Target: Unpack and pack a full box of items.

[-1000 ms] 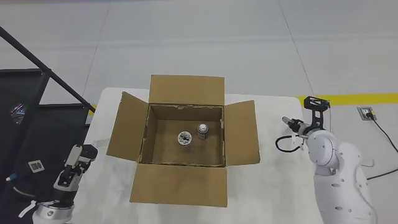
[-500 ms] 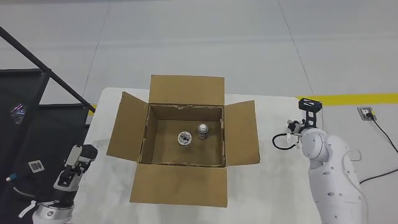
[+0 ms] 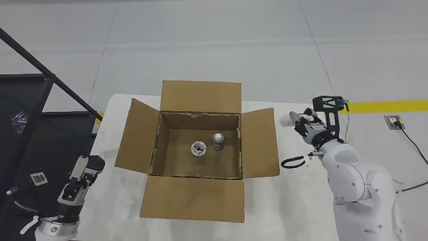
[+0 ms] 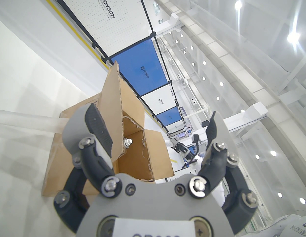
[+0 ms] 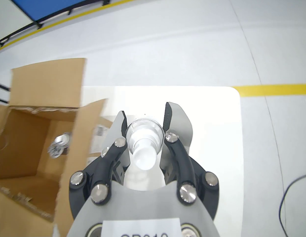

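An open cardboard box (image 3: 259, 144) stands in the middle of the white table (image 3: 294, 197), all flaps folded out. On its floor lie a round silvery item (image 3: 198, 148) and a small upright bottle (image 3: 218, 140) with a white cap. My right gripper (image 3: 296, 120) hovers just beyond the box's right flap, shut on a clear bottle (image 5: 144, 134) held between its fingers (image 5: 170, 114). The box (image 5: 24, 134) and silvery item (image 5: 58, 144) lie beside it. My left gripper (image 4: 153, 117) is open and holds nothing, raised above the table's left edge, facing the box (image 4: 133, 134).
A black frame with dark netting (image 3: 30, 127) stands left of the table. A black cable loop (image 3: 292, 163) hangs by the right arm over the table. Bare tabletop lies right of the box and in front of it. A floor socket (image 3: 393, 121) sits at the right.
The right arm has swung in from the table's right edge toward the box's right flap, with the bottle in its gripper. The left arm and the box contents have not moved.
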You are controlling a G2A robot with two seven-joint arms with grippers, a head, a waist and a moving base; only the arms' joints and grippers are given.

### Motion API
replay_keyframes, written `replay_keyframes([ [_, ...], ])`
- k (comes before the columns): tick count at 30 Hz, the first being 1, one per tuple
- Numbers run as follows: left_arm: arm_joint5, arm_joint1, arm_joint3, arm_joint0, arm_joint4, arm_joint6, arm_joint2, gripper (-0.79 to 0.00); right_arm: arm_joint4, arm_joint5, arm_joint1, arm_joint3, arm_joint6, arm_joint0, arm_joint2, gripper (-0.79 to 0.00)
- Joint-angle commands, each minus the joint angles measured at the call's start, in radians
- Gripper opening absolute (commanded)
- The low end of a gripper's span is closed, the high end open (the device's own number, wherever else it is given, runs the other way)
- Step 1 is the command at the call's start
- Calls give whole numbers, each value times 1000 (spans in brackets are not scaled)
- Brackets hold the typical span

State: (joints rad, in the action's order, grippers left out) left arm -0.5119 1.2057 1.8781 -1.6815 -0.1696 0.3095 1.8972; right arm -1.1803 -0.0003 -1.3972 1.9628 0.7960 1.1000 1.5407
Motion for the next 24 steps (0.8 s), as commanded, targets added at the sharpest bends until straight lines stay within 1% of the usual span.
replay_keyframes([
  [1,0,0,0,0,0,0,0,0,-62,9,0,94,-4,33,-52,-785],
  [3,0,0,0,0,0,0,0,0,-120,12,-1,171,-42,61,-113,-785],
  [6,0,0,0,0,0,0,0,0,-149,-3,-4,227,-66,93,-204,-785],
  [9,0,0,0,0,0,0,0,0,-227,-3,-5,235,-69,95,-277,-785],
  [11,0,0,0,0,0,0,0,0,-228,-9,-9,228,-78,91,-329,-785],
  [12,0,0,0,0,0,0,0,0,-261,-1,-10,223,-85,84,-344,-785],
  [14,0,0,0,0,0,0,0,0,-324,29,-13,231,-149,79,-383,-785],
  [16,0,0,0,0,0,0,0,0,-351,47,-16,246,-231,90,-418,-785],
  [17,0,0,0,0,0,0,0,0,-353,46,-17,257,-265,97,-435,-785],
  [19,0,0,0,0,0,0,0,0,-341,22,-18,259,-290,110,-465,-785],
  [22,0,0,0,0,0,0,0,0,-332,-31,-20,225,-226,97,-507,-785],
  [24,0,0,0,0,0,0,0,0,-340,-66,-24,183,-135,63,-538,-785],
])
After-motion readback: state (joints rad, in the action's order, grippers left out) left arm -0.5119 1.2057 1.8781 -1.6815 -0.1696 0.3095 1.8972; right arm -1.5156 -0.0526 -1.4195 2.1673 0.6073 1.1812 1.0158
